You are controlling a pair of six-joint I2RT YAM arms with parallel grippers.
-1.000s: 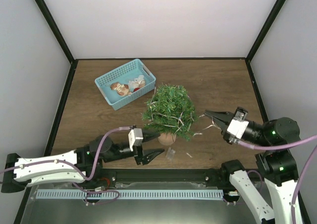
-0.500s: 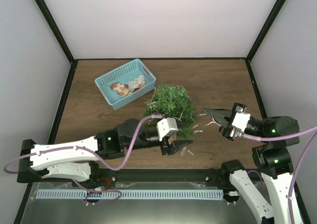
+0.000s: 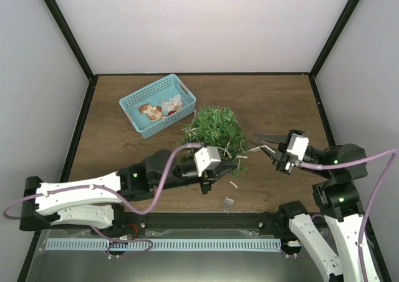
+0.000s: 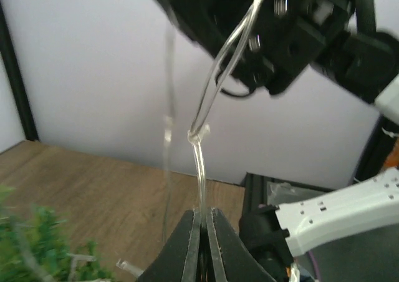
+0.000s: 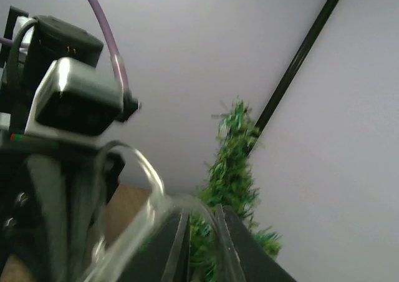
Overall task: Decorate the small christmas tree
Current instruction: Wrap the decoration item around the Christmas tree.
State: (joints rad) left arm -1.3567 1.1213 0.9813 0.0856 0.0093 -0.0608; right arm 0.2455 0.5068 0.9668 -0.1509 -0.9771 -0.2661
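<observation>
Top external view: nearest to the arm bases, a small clear piece (image 3: 229,201) lies alone on the wooden table (image 3: 280,101). Just beyond it, the left arm reaches across from the left. The left gripper (image 3: 228,168) is at the lower right edge of the small christmas tree (image 3: 215,126), against its branches.

In the left wrist view the two fingers are pressed together, and they pinch a clear plastic strand (image 4: 199,163). The strand rises straight from the fingertips to a small knot, then splits into a thin loop that goes up to the black body of the right arm.

The tree stands near the middle of the table, behind the left gripper and to the left of the right one. Its pot is hidden under the left wrist. Thin pale strands lie among the green needles.

The right gripper (image 3: 262,143) is just to the right of the tree and points toward it. In the right wrist view a narrow gap shows between its fingers, and the clear strand curves down to them. It is not possible to tell whether they grip it.

Farther back, to the left, a light-blue basket (image 3: 132,118) sits close to the tree. A few small ornaments (image 3: 151,111) lie inside it.
</observation>
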